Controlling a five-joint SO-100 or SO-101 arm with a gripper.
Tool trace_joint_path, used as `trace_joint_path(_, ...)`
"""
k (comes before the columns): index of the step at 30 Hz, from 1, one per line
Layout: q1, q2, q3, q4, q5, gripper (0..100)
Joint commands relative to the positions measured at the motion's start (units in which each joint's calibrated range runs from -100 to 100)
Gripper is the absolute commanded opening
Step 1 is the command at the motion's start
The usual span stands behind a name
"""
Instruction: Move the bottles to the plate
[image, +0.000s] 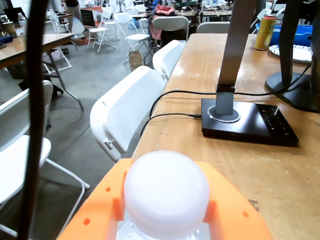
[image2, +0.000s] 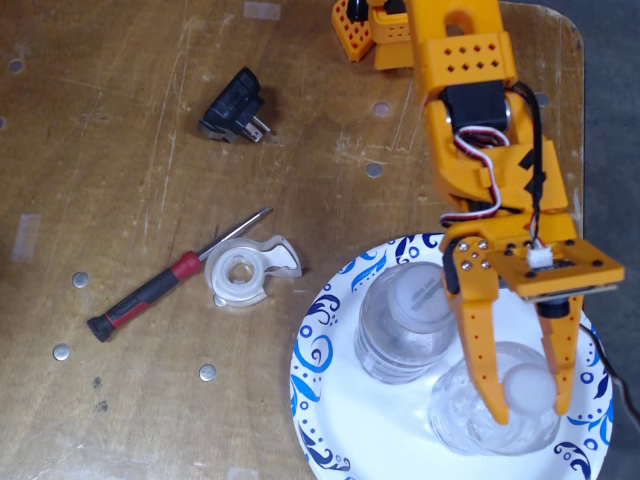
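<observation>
Fixed view first: your gripper (image2: 530, 405) hangs over the plate (image2: 330, 420), its two orange fingers (image2: 482, 350) straddling the white cap of the nearer bottle (image2: 470, 420), which stands upright at roughly five o'clock on the plate. The fingers sit on either side of the cap and neck, and the wrist view backs this up, with the ribbed cap (image: 166, 192) filling the bottom of the picture and orange jaw material pressed close along both its flanks, so you appear to be clamped on the cap rather than the body. That grip makes sense: the cap is rigid, while the thin ribbed wall would buckle. The other bottle (image2: 400, 320) also stands upright on the plate, at about half past ten from the held one, the two nearly touching. That leaves you little room, so by my judgement you should open gently and lift straight up to avoid knocking either over. Off the plate at nine o'clock lie the tape dispenser (image2: 245, 272) and screwdriver (image2: 170, 280), well clear of your path.
</observation>
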Motion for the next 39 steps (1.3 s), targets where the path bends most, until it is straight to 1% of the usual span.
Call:
trace_joint_path(1,-0.3,-0.5,0.3,0.1,-0.2,1)
trace_joint_path(8,0.3,-1.0,0.0,0.1,-0.2,1)
trace_joint_path(22,0.3,-12.9,8.2,0.2,-0.2,1)
trace_joint_path(31,-2.3,-13.2,9.1,0.2,-0.2,1)
trace_joint_path(39,-1.5,-13.0,9.2,0.1,0.3,1)
